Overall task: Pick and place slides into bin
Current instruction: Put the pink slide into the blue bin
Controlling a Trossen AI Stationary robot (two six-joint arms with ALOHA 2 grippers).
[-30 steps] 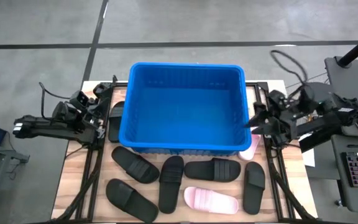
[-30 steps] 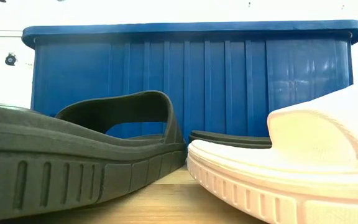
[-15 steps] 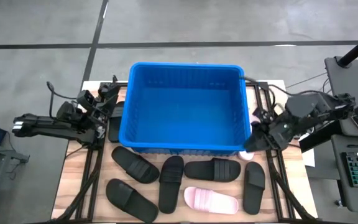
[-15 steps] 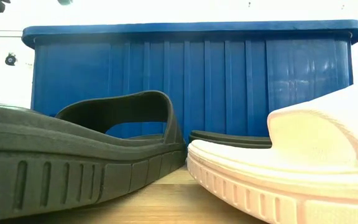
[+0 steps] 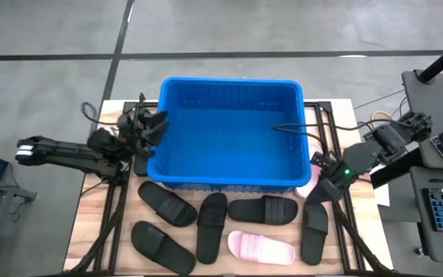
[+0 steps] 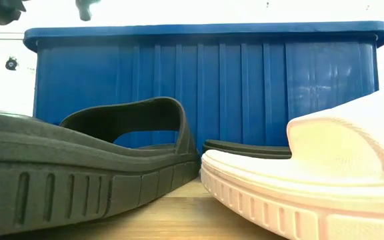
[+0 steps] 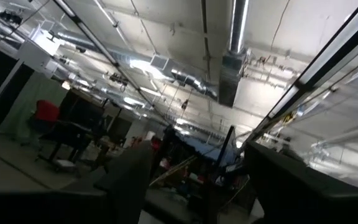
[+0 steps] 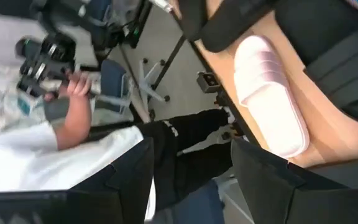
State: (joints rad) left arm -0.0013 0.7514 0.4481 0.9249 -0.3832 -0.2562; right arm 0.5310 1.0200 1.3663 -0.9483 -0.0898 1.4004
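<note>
Slides (image 5: 261, 209) all lie outside the bin (image 5: 229, 178) — drop your right gripper (image 5: 314, 192), jaws parted and empty, squarely over one strap; left gripper (image 5: 151, 127) is open too.

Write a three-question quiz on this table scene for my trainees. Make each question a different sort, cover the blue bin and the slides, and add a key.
1. The left gripper is by which part of the bin?
A. its left rim
B. its front wall
C. its floor
2. Fill in: among the black slides in front of the bin lies one odd slide, coloured ____.
3. True or false: a slide already lies inside the bin.
Key: 1 A; 2 pink; 3 false.
</note>
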